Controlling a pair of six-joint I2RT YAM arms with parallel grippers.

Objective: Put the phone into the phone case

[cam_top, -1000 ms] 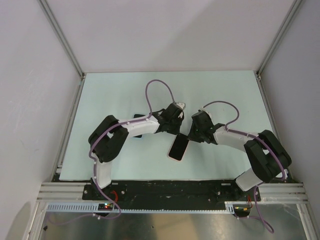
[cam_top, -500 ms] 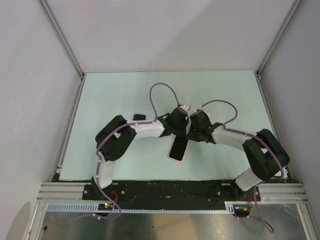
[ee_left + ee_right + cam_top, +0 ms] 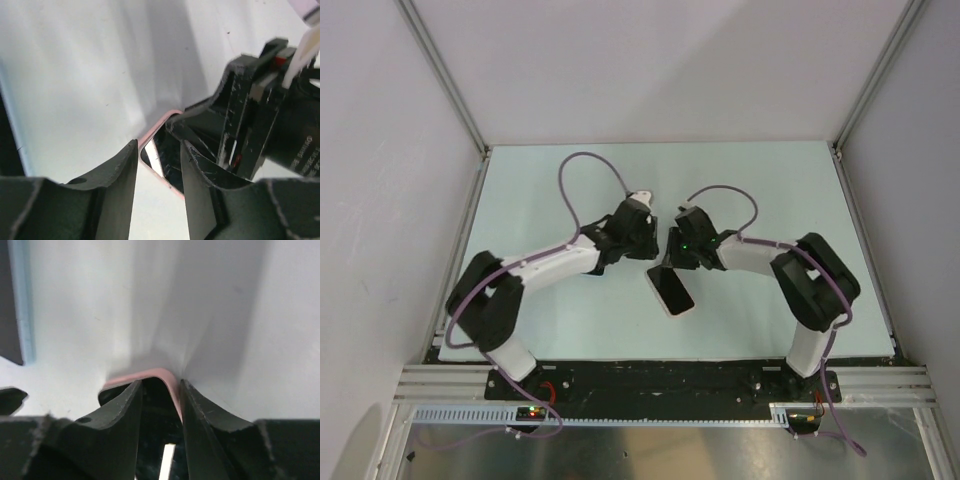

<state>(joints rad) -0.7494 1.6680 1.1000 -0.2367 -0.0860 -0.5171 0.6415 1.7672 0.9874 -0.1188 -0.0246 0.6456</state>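
both arms have swung left, the left gripper [image 3: 159,148] has opened, and the phone [image 3: 671,289] in its phone case [image 3: 151,136] now slants the opposite way.

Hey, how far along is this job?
Done, it seems: the phone sits inside the case, pink rim around its screen, flat on the table. In hand: the left end effector and right end effector straddle its far end. Left: any final press, then pull back.

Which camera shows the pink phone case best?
The top external view: there nearly the whole phone case shows, as a pink rim around the phone. The left wrist view shows only a pink end with two corners, and the right wrist view only a curved end.
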